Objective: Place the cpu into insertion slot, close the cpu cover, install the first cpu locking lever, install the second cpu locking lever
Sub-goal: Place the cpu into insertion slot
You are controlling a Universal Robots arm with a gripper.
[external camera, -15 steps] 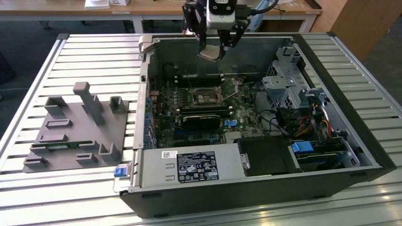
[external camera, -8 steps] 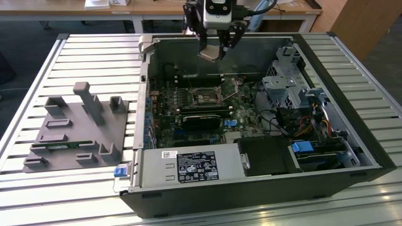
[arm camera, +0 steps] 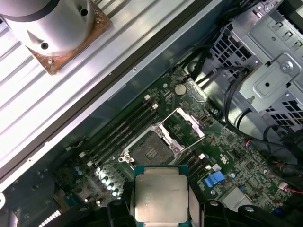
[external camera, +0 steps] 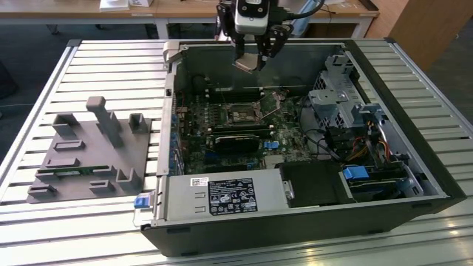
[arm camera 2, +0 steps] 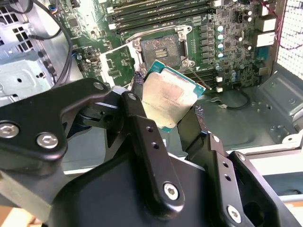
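The hand (arm camera 2: 168, 94) is clenched on the cpu (arm camera 2: 166, 108), with one finger at each of two opposite edges – the chip hangs tilted in the air. Well below the hand lies the insertion slot (arm camera: 149, 151), bare; just beside it the cpu cover (arm camera: 191, 121) stands open – all inside the computer case (external camera: 296, 230) on the desk (external camera: 74, 235)

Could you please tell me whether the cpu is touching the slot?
Apart. In the exterior view the hand holds the cpu high above the slot; the first wrist view shows the slot bare.
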